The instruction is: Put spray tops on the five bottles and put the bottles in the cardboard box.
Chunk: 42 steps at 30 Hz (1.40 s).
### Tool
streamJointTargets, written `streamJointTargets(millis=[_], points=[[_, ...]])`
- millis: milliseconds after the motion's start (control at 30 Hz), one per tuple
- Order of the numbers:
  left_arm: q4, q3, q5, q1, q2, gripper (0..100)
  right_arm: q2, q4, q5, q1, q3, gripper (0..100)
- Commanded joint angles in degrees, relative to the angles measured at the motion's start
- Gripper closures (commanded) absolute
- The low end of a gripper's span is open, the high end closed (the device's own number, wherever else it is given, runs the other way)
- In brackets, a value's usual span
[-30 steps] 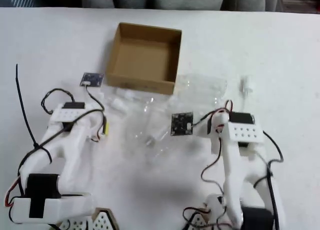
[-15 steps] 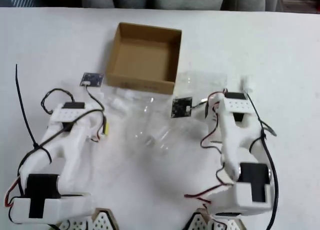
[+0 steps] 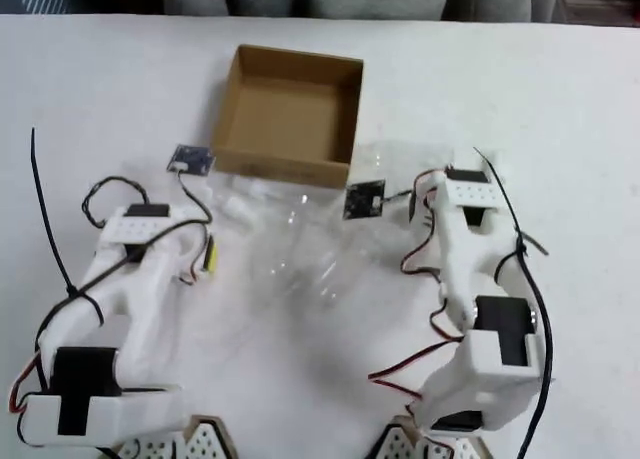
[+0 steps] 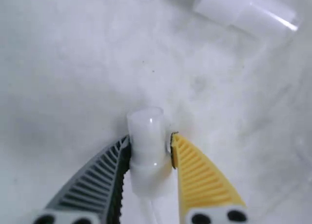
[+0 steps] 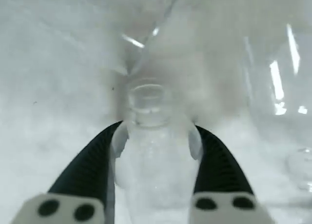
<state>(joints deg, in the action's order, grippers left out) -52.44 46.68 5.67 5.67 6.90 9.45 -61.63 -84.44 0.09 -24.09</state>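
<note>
My left gripper [image 4: 149, 140], with one grey and one yellow finger, is shut on a white spray top [image 4: 145, 129] just above the white table. My right gripper [image 5: 158, 131] has its black fingers shut on the shoulders of a clear bottle [image 5: 151, 170], whose open neck points away from the wrist. In the high view the left arm [image 3: 140, 239] is at the left and the right arm [image 3: 468, 194] at the right, level with the cardboard box [image 3: 290, 114] and to its right. Several clear bottles [image 3: 300, 234] lie between the arms.
The open box stands at the back centre with nothing in it. Another white cap-like piece [image 4: 243, 11] lies near the left gripper. More clear bottles [image 5: 273, 77] lie close around the held one. Loose wires and small camera boards [image 3: 363, 199] hang by both wrists.
The right arm has stretched away from the table's front, its wrist moving back to beside the box. The left arm has kept still, apart from its camera board shifting slightly.
</note>
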Motion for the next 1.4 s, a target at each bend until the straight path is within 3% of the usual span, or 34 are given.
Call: streamJointTargets(millis=[0,267,367,600,800,900,1100,1367], points=[[1.3,-0.1,0.5,-0.4,2.7,98,-0.4,-0.1,8.8,1.7,5.3,97.5],[1.3,0.0,0.5,-0.4,2.7,98,-0.4,-9.7,34.6,13.1,15.4,98.3],[1.2,0.0,0.5,-0.4,2.7,98,-0.4,-13.2,38.4,20.8,17.9,98.3],[1.1,0.0,0.5,-0.4,2.7,98,-0.5,-14.2,35.5,38.0,18.1,98.3],[1.1,0.0,0.5,-0.4,2.7,98,0.7,-11.8,29.4,46.5,17.4,98.1],[1.1,0.0,0.5,-0.4,2.7,98,2.9,-5.8,27.3,47.8,15.6,96.2],[1.1,0.0,0.5,-0.4,2.7,98,7.9,0.4,24.2,48.0,15.4,74.4],[1.1,0.1,0.5,-0.4,2.7,98,1.9,-5.7,19.9,49.3,17.1,73.4]])
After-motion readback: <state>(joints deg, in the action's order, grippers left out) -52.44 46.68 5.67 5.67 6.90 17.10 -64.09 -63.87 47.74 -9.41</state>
